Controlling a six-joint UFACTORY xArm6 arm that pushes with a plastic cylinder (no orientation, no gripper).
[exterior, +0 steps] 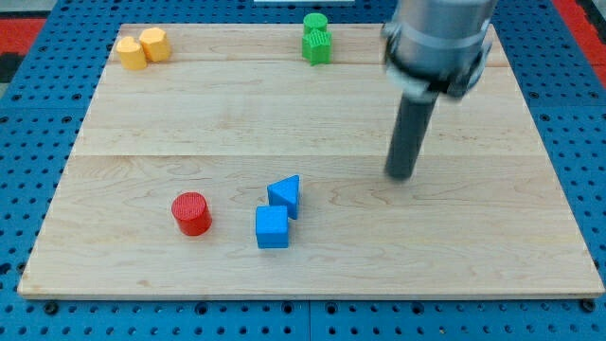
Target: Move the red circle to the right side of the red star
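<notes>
My tip [401,174], a rod with no pincer to open or shut, is hovering well right of the red plastic cylinder [192,213], risking knocking the blue cube [272,227] and blue triangular prism [285,195] lying between, with no red star showing on the wooden surface [473,246]

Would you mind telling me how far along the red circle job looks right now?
Nothing looks done. The red circle sits at the board's lower left, untouched. My tip is far to its right, beyond the blue triangle and blue cube. No red star is visible, so the whole push remains.

robotics lab, wooden board [312,123] on blue pegboard bench [28,47], robot arm [440,38]
</notes>
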